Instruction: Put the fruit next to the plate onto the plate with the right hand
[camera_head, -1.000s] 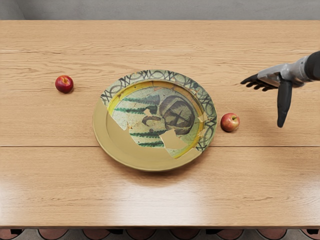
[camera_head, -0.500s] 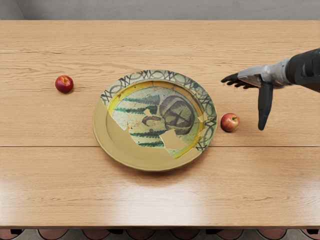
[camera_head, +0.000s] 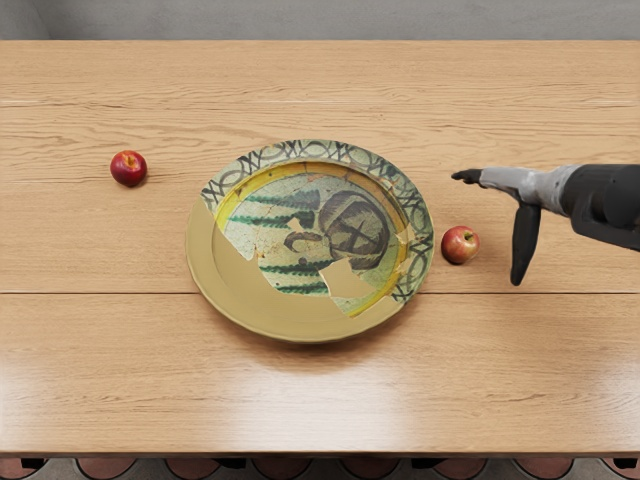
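So here's what you've got on the head view. The big decorated plate (camera_head: 232, 300) sits on the wooden table (camera_head: 320, 400). It has a dark-green patterned band round its far and right rim, a yellow ring inside that, and plain gold-tan patches over its left and near side.

The apple (camera_head: 460, 244) you care about, red with a yellowish patch, is on the table just off the plate's right edge. It's close to the rim but clearly not on the plate. I can't tell if it actually touches the rim. There's also a second apple (camera_head: 128, 168), a deeper red, sitting on its own well off the plate's left side and a bit further back.

Your right hand (camera_head: 512, 187) is out past the plate's right side, with its arm coming in from the right edge of the picture. It's beyond the near apple and slightly further back than it, and nothing is touching. The hand is spread and holding nothing. The fingers (camera_head: 468, 176) are stretched out flat, pointing toward the plate's right rim. The thumb (camera_head: 522, 245) sticks well away from them, pointing toward the near side of the table, and its tip ends just to the right of the apple. You can't really judge from this angle how high the hand is above the wood.
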